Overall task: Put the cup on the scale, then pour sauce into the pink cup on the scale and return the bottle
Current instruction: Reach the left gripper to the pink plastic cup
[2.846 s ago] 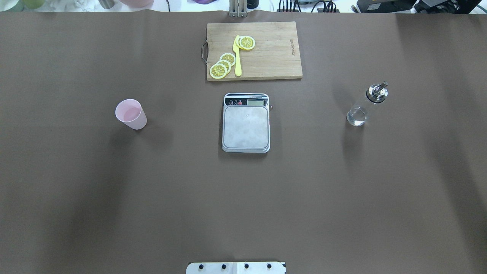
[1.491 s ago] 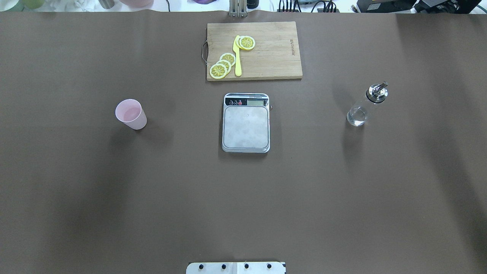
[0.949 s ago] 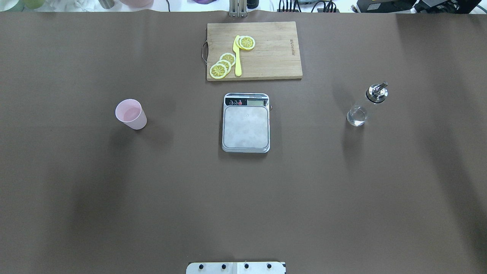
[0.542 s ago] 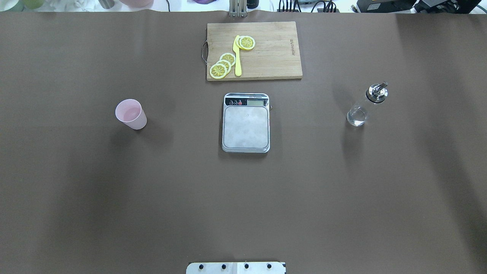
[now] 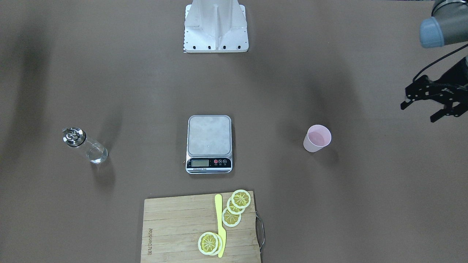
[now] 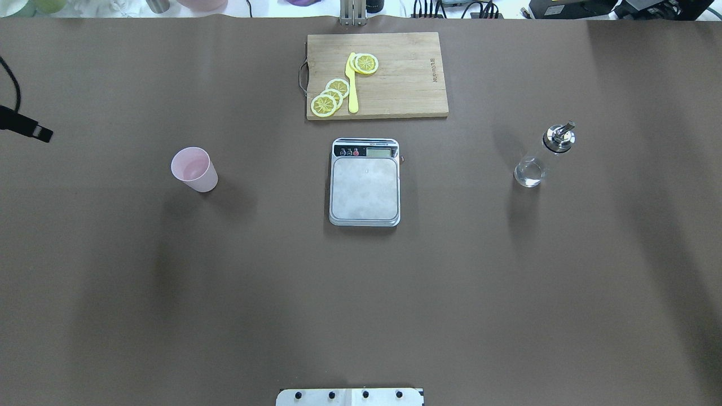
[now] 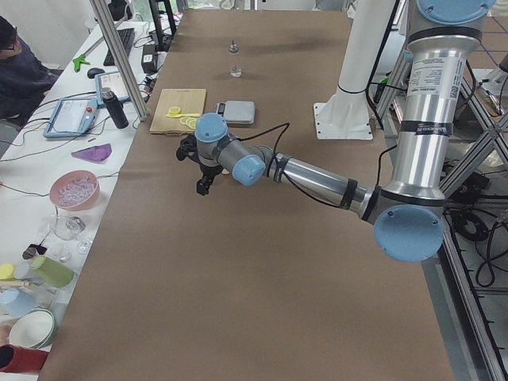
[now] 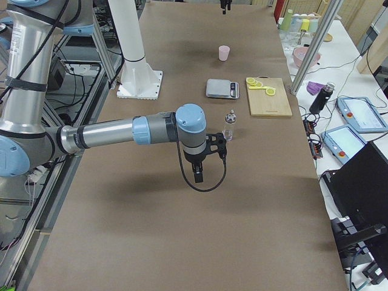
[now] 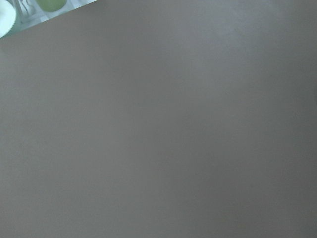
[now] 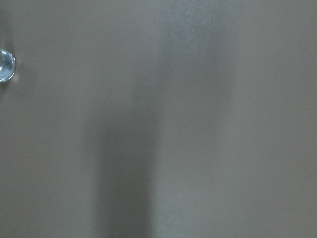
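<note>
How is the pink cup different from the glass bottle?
The cup is pink with an open top; the bottle is clear glass with a shiny metal spout. The cup stands on the robot's left of the scale, the bottle on its right. Both stand upright on the table, untouched.

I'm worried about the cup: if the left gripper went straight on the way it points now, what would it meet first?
Most likely the bare table: the left gripper points mostly downward, and its wrist view shows mostly brown table top. The cup stands well aside, though depth is unclear.
</note>
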### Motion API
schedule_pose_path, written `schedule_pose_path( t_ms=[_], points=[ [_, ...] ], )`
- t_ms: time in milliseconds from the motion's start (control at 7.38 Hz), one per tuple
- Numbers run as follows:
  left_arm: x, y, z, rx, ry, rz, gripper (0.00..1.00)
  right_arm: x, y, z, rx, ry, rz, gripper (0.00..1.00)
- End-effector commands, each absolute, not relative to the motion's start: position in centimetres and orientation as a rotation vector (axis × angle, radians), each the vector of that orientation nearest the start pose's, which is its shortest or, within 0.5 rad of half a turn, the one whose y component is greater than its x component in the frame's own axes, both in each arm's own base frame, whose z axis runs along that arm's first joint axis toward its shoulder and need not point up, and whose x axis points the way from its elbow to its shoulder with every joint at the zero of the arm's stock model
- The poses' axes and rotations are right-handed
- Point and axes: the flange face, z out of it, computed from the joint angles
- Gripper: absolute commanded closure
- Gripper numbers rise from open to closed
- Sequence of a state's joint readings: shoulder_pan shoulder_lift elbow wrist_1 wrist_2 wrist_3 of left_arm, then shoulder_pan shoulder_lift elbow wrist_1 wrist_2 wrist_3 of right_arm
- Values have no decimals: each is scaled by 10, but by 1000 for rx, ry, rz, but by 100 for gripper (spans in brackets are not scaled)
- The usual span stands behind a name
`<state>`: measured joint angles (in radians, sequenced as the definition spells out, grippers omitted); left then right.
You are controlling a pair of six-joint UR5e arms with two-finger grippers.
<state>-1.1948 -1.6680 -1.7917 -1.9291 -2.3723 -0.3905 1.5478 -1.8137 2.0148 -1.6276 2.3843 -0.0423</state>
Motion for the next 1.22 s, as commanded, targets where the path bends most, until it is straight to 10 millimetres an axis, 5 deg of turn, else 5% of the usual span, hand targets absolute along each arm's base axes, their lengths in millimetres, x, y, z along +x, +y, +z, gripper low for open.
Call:
schedule_pose_path(
  t_ms=[0,271,407,949,1084],
  points=[
    [229,-509,430,218,953,106,2,52,-391,551,140,-811,-115,0],
    [312,-499,395,182,946,-8,6,52,-390,553,137,-811,-115,0],
    [333,-498,388,187,933,-30,7,52,-389,553,136,-811,-115,0],
    [348,-514,402,170,910,-31,30,52,-388,553,136,-811,-115,0],
    [350,-514,401,171,909,-28,47,52,-388,553,136,-811,-115,0]
  ],
)
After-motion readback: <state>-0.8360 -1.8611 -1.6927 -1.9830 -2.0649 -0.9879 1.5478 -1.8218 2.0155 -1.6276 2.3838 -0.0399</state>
